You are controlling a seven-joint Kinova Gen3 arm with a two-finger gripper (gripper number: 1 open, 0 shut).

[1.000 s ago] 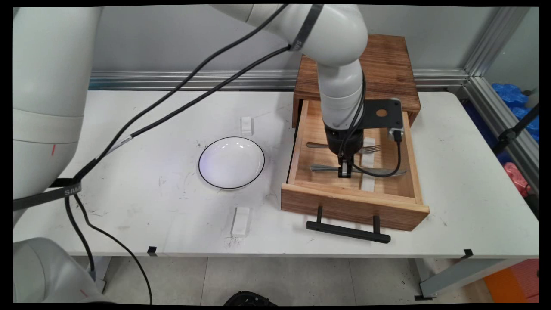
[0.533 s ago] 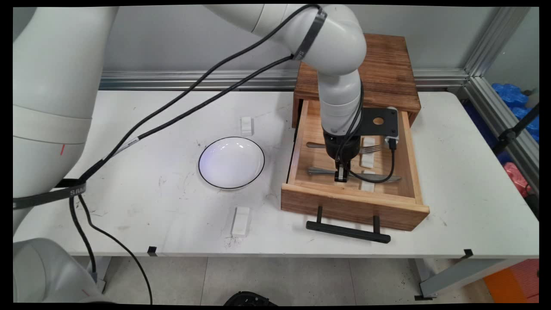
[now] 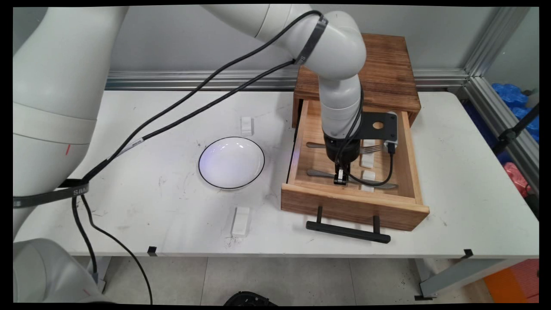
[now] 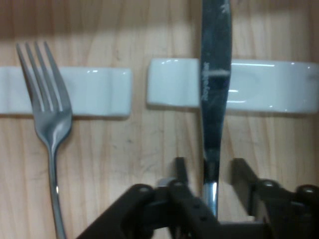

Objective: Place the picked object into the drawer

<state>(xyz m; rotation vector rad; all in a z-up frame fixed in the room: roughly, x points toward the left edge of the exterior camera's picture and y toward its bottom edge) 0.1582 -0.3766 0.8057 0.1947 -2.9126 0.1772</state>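
My gripper (image 3: pixel 340 181) reaches down into the open wooden drawer (image 3: pixel 353 206), over the handle of a steel knife (image 3: pixel 320 174). The hand view shows the knife (image 4: pixel 214 99) running straight up between the two fingers, with a thin strip of wood visible on each side, so the gripper (image 4: pixel 209 167) is open narrowly around it. The blade lies across a white rest (image 4: pixel 264 89). A fork (image 3: pixel 372 149) lies farther back in the drawer; its tines (image 4: pixel 47 124) sit on a second white rest (image 4: pixel 94 92).
The drawer sticks out of a dark wooden cabinet (image 3: pixel 387 64) and has a black bar handle (image 3: pixel 348 231) in front. A white bowl with a black rim (image 3: pixel 231 162) sits left of it. Two small white blocks (image 3: pixel 246 125) (image 3: pixel 240 221) lie on the table.
The gripper has come lower and nearer the drawer's front wall. The knife has shifted with it, its blade end swinging toward the front wall.
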